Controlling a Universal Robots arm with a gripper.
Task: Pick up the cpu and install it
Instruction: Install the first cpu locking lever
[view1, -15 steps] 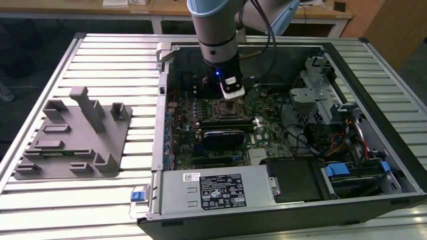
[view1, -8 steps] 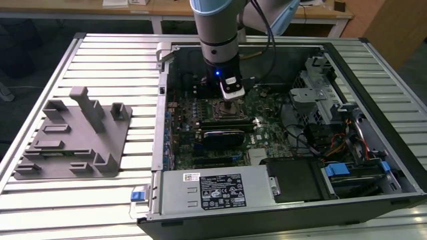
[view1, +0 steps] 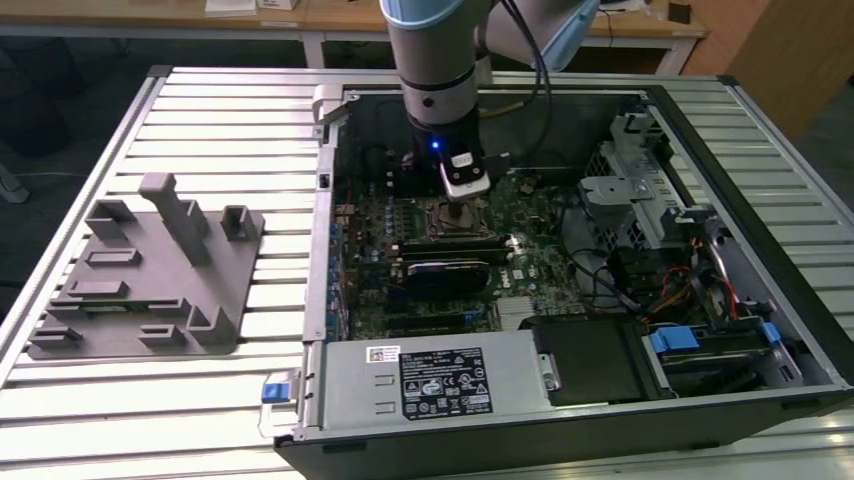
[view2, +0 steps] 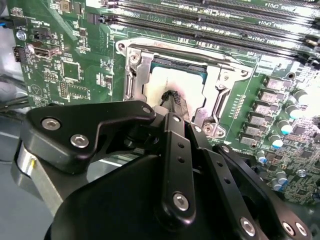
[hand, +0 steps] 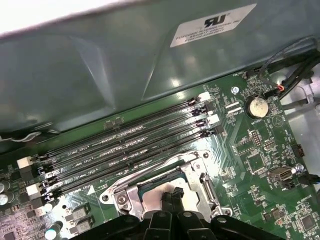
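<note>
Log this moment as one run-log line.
claw: on chip | chip: in socket | computer case: open

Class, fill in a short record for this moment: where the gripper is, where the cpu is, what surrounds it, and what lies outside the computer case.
gripper: down over the socket, fingertips at the cpu
cpu: lying in the socket on the motherboard
socket frame: metal, around the cpu
memory slots: beside the socket
grey fixture tray: on the table, on the exterior view's left of the computer case
</note>
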